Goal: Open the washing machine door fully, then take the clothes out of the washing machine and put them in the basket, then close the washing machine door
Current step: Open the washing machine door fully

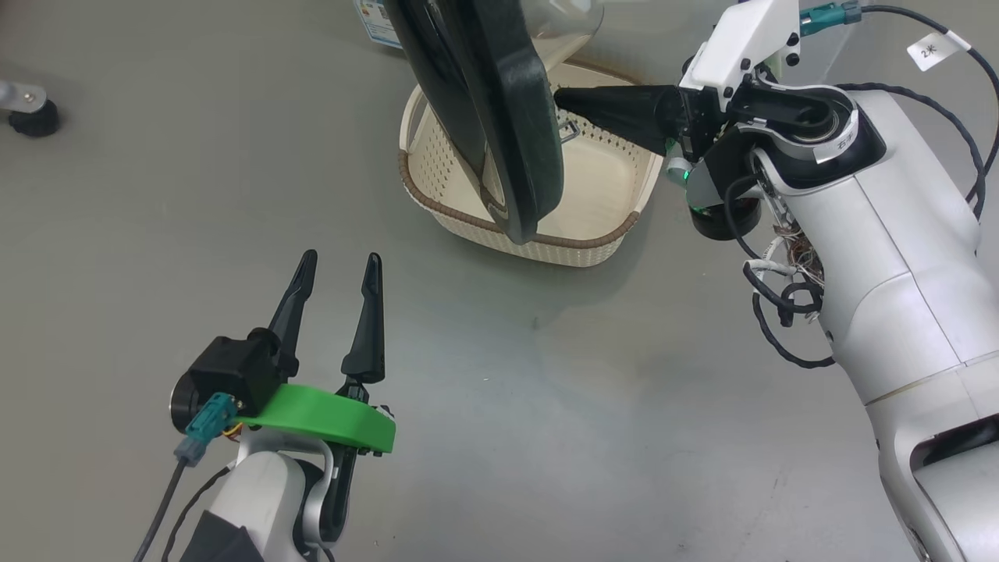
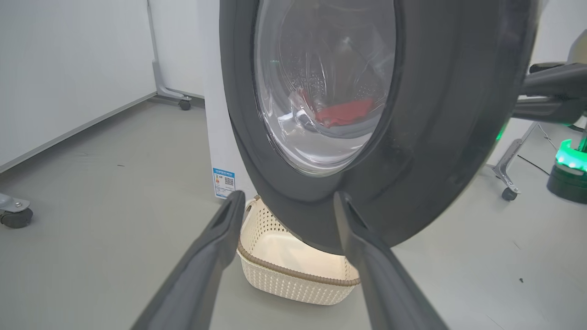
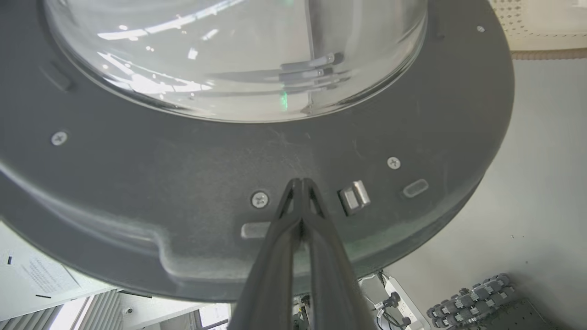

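Note:
The washing machine door (image 1: 499,117) stands partly open, edge-on above the basket (image 1: 476,226); its black rim (image 2: 435,137) and glass window (image 3: 238,55) show close up in both wrist views. My right gripper (image 1: 563,100) is shut, empty, its tips pressed against the door's inner rim (image 3: 300,182) next to the metal latch (image 3: 354,197). Low at the left, my left gripper (image 1: 341,264) is open and empty, short of the basket (image 2: 293,270). Through the glass the red clothes (image 2: 344,112) lie in the drum. The washing machine (image 2: 215,137) shows as a white front with a blue label (image 2: 224,182).
A caster foot (image 1: 31,117) stands on the grey floor at far left. Another wheeled stand leg (image 2: 506,176) and a green-lit black device (image 2: 568,172) sit to the right of the door. Open floor lies between my left gripper and the basket.

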Tool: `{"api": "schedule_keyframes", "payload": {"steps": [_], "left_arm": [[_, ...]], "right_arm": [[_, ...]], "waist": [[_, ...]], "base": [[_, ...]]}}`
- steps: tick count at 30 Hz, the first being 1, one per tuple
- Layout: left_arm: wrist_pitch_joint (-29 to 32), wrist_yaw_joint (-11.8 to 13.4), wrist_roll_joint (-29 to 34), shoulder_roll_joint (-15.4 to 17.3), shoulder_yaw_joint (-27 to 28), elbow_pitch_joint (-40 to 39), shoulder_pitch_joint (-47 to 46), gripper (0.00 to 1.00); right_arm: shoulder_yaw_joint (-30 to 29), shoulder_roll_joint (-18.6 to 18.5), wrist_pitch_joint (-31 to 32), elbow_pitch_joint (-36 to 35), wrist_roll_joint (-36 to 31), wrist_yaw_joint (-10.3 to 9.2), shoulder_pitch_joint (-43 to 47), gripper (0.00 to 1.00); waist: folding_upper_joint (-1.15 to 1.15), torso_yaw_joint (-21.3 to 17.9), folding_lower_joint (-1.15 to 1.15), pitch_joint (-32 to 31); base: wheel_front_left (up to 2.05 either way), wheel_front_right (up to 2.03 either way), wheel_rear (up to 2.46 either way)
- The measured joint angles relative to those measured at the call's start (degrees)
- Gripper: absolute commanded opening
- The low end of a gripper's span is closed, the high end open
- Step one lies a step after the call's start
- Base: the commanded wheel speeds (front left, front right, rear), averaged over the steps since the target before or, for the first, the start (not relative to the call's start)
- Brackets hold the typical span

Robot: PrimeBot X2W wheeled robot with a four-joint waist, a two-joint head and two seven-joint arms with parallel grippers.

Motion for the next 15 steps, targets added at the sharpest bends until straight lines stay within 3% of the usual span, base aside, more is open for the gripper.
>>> {"api": "schedule_keyframes", "payload": {"steps": [7, 8, 13, 15], "left_arm": [[0.0, 0.0, 1.5, 0.0, 1.7, 0.2, 0.0, 1.00], [0.0, 0.0, 1.5, 0.0, 1.7, 0.2, 0.0, 1.00], [0.0, 0.0, 2.7, 0.0, 3.3, 0.5, 0.2, 1.00], [0.0, 0.0, 3.0, 0.0, 4.0, 0.7, 0.5, 1.00]], "right_arm": [[0.9, -1.1, -8.0, -1.3, -8.7, 6.48, 2.0, 0.00], [0.9, -1.1, -8.0, -1.3, -8.7, 6.48, 2.0, 0.00], [5.1, -6.3, -15.5, -3.5, -18.9, 12.41, 4.5, 0.00], [6.7, -8.2, -19.1, -4.3, -23.3, 13.03, 6.1, 0.00]], "waist": [[0.00, -2.5, 0.00, -1.9], [0.00, -2.5, 0.00, -1.9], [0.00, -4.8, 0.00, -3.7], [0.00, -5.8, 0.00, -4.5]], "base": [[0.00, 0.00, 0.00], [0.00, 0.00, 0.00], [0.00, 0.00, 0.00], [0.00, 0.00, 0.00]]}}
